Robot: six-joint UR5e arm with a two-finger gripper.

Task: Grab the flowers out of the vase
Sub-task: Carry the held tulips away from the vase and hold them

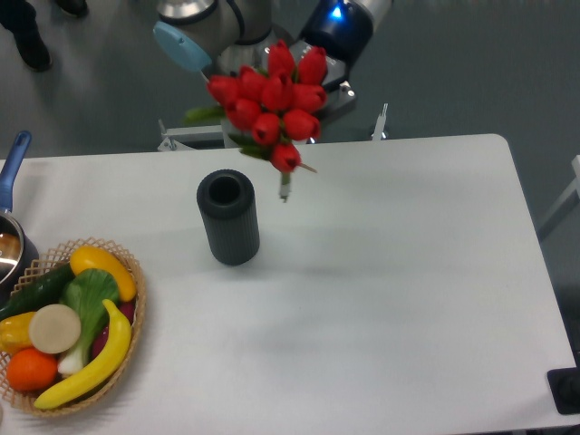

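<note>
The gripper (324,83) sits behind the flowers (270,93), its fingers hidden by the buds, so I cannot see how wide it stands. From the left: a basket (134,313) of produce at the table's (408,272) edge, the vase (228,218) upright with its mouth bare, then the bunch hanging clear above and right of it.

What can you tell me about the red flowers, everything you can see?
The flowers are a tight bunch of glossy red tulip buds with green leaves and short, pale green stems that end in a cut tip. They hang in the air, out of the dark ribbed vase, up and to its right, with the stem tips clear of its open mouth. They look like plastic. The robot's gripper sits behind the buds, mostly hidden; nothing else touches the bunch.
</note>
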